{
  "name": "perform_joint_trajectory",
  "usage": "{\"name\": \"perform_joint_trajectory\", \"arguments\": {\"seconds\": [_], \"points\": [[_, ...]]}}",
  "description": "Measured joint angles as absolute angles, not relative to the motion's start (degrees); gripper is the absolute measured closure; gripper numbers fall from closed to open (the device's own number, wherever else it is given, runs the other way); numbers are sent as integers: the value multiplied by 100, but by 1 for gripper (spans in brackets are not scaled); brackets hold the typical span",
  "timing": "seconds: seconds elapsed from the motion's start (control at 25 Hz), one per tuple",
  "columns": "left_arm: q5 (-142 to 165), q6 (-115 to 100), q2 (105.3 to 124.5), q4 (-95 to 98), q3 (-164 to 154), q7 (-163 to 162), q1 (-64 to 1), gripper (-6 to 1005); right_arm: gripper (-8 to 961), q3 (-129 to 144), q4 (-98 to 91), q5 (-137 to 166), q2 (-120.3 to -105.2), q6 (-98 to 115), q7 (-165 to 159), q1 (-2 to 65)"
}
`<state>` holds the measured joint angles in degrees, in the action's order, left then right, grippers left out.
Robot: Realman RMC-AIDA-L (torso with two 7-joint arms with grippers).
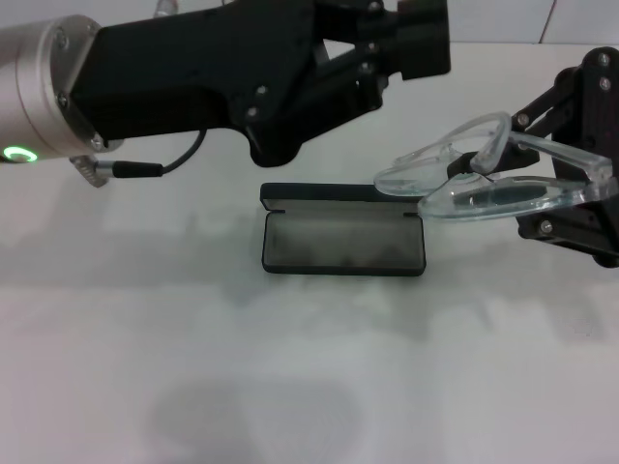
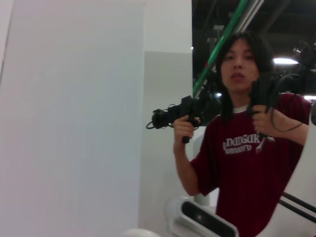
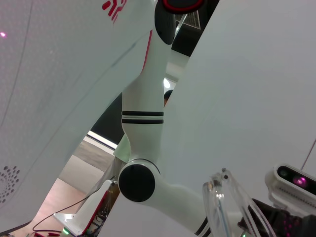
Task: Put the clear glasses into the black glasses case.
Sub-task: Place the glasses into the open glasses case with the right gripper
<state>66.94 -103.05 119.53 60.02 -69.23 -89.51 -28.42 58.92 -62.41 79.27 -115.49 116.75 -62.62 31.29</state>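
Spreading pale across the head view, the tabletop (image 1: 309, 387) carries the open black glasses case (image 1: 343, 237) near its centre, grey lining showing. At ten o'clock the left pincer (image 1: 421, 39) hangs raised; it is nearly closed. At three o'clock the right pincer (image 1: 513, 159) is pinching the clear glasses (image 1: 493, 179), held aloft just beside the case's right end.

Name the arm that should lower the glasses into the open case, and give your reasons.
The right arm. Its gripper already holds the clear glasses high above the open black glasses case. The left gripper hangs higher, beyond the case, holding nothing.
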Motion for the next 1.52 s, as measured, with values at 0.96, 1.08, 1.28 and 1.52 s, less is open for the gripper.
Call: {"name": "perform_joint_trajectory", "arguments": {"seconds": [0.96, 1.08, 1.28, 1.52], "points": [[6630, -10354, 11961, 6001, -7479, -9009, -2990, 886, 838, 5880, -6223, 7957, -11549, 11622, -6257, 3130], [6631, -10358, 11960, 6007, -7502, -9011, -2989, 886, 837, 5880, -6223, 7956, -11549, 11619, -6257, 3129], [6649, -10362, 11948, 6021, -7560, -9014, -2991, 886, 837, 5880, -6223, 7957, -11548, 11590, -6257, 3129], [6642, -10363, 11947, 6018, -7485, -8965, -2972, 886, 837, 5880, -6223, 7961, -11548, 11582, -6252, 3128]]}}
